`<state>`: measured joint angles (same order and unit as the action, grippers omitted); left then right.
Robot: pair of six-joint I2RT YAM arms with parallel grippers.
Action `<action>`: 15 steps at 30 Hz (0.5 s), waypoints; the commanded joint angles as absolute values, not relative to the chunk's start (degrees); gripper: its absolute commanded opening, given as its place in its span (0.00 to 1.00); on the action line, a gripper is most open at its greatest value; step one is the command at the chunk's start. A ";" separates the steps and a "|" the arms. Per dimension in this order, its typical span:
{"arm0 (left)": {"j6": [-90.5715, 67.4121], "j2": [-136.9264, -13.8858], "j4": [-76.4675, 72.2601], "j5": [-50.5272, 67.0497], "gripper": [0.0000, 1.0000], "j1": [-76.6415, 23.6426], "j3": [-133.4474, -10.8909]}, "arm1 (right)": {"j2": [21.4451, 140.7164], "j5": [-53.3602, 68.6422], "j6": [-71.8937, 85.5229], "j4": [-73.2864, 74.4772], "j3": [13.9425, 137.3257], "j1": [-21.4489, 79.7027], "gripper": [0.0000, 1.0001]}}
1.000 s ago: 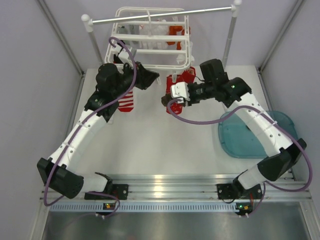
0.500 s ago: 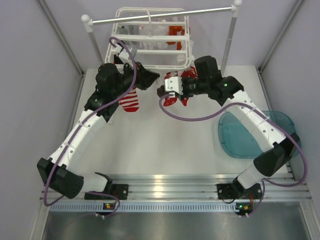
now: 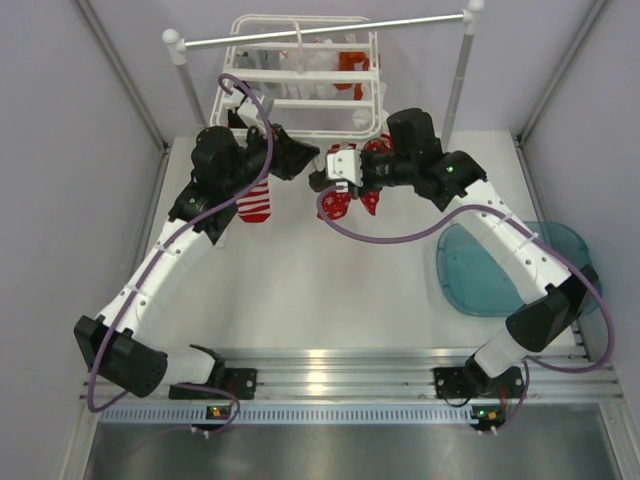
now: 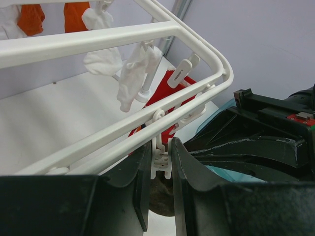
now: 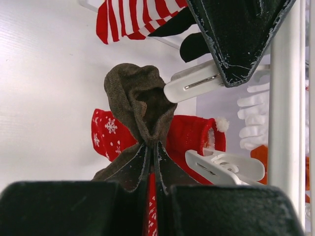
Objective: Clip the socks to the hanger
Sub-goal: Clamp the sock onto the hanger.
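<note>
The white hanger point(image 3: 300, 75) hangs from the rail at the back; its frame also crosses the left wrist view point(image 4: 123, 39). My left gripper point(image 3: 305, 160) point(image 4: 161, 147) is shut on a dangling white clip point(image 4: 161, 160) at the frame's front edge. My right gripper point(image 3: 322, 183) point(image 5: 153, 147) is shut on a dark brown-grey sock point(image 5: 140, 98) and holds its top right at that clip point(image 5: 194, 81). The sock shows just under the clip in the left wrist view point(image 4: 162, 196). Red snowflake socks point(image 3: 340, 205) point(image 5: 110, 132) hang just behind and below.
A red-and-white striped sock point(image 3: 255, 203) hangs under the left arm. Orange socks point(image 3: 350, 62) and white items point(image 4: 142, 73) hang on the frame. The grey rail point(image 3: 320, 30) on white posts spans the back. A teal tray point(image 3: 505, 270) lies at the right.
My right gripper has carried the brown-grey sock left and up, from beside the red socks to the clip that my left gripper holds. The left arm has barely moved.
</note>
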<state>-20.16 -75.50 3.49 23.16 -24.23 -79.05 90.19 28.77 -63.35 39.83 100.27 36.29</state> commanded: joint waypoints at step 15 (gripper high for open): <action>-19.16 -74.97 1.41 24.70 0.00 -24.17 -78.31 | 88.95 32.17 -61.17 37.18 103.01 37.53 0.00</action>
<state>-19.77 -75.50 3.25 23.14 -24.23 -78.63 90.19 30.20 -62.28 39.79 100.27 36.38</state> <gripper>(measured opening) 0.252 0.009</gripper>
